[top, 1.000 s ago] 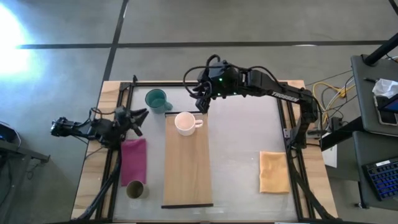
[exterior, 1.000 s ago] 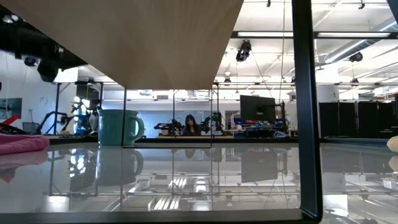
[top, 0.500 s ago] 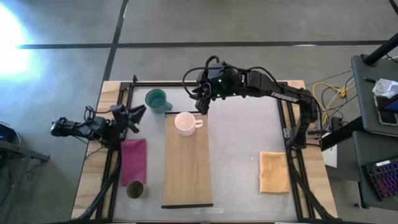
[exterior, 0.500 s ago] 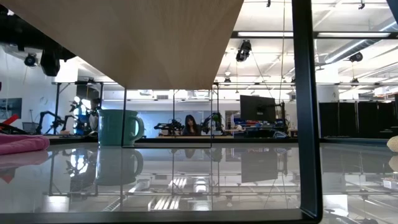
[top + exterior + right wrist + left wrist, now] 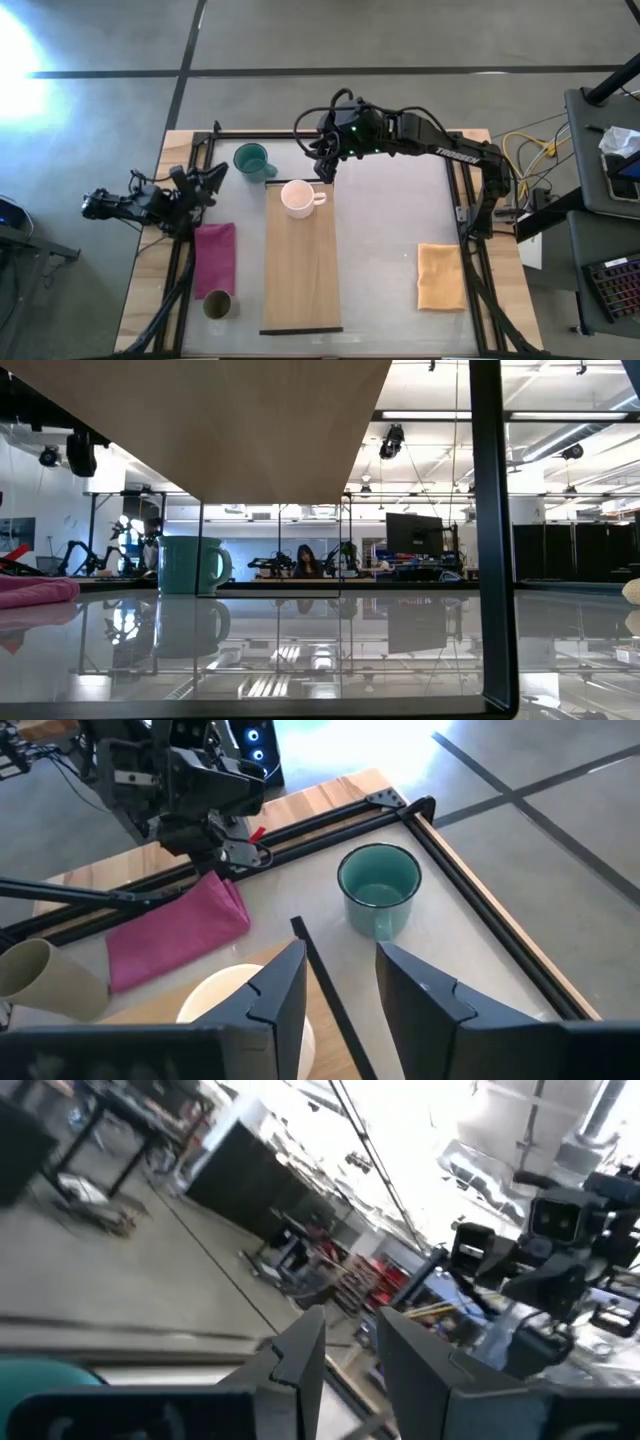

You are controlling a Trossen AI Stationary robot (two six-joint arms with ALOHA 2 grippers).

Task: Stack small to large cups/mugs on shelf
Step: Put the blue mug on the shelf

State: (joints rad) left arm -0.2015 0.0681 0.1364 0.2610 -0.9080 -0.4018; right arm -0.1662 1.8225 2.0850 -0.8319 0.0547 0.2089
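Right end effector above half-hidden white mug

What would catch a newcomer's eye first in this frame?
Probably the white mug standing alone at the far end of the long wooden shelf, with the right end effector hovering mostly closed just beyond it. Next, the teal mug off the shelf's far left corner, then the pink cloth.

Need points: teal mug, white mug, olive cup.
teal mug (image 5: 252, 158): high view, on its open inside.
white mug (image 5: 297, 196): high view, on its open inside, at the shelf's far end.
olive cup (image 5: 217, 304): high view, on its open top.
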